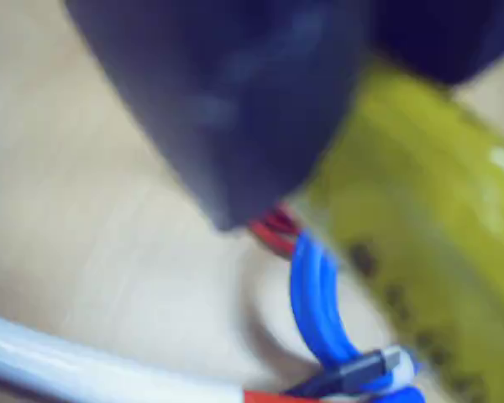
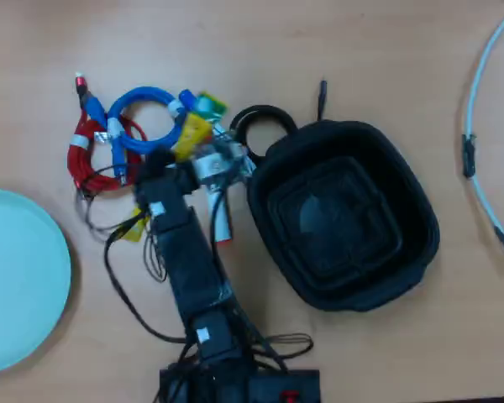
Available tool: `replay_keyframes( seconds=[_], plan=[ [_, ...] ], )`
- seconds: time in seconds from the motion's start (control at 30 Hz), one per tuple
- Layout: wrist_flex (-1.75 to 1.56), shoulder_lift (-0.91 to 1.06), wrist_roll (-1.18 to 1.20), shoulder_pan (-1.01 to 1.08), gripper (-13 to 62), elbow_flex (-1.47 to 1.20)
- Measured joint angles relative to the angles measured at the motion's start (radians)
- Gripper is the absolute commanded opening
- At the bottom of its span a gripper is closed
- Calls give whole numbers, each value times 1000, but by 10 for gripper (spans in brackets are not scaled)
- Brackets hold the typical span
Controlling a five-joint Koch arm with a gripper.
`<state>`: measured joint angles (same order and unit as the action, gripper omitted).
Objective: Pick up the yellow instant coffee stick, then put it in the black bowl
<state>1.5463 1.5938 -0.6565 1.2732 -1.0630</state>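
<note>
In the overhead view, the large black soft-walled bowl (image 2: 403,210) sits right of the black robot arm (image 2: 189,260). The long yellow foil coffee stick (image 2: 195,133) lies at the arm's tip, left of the bowl, overlapping the coiled blue cable (image 2: 147,99). The coiled red cable (image 2: 86,155) lies left of that, and the round pale blue plate (image 2: 17,277) at the far left edge.

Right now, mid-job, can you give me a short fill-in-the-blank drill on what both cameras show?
1. In the overhead view, the big soft-walled black bowl holds ____.
2. The yellow foil coffee stick lies to the ____ of that bowl in the overhead view.
3. The round plate at the overhead view's left edge is pale ____.
4. In the wrist view, the coiled cable beside the stick is ____.

Missing words: nothing; left; blue; blue
</note>
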Motion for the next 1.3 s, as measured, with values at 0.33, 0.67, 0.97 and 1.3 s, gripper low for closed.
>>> replay_keyframes(
  seconds=[0.33,0.67,0.97,1.3],
  plan=[
    [-123,0,57,202,-66,-2],
    [-336,2,140,457,-65,-103],
    [-629,2,249,693,-65,-319],
    [-891,5,334,948,-65,-545]
  ],
)
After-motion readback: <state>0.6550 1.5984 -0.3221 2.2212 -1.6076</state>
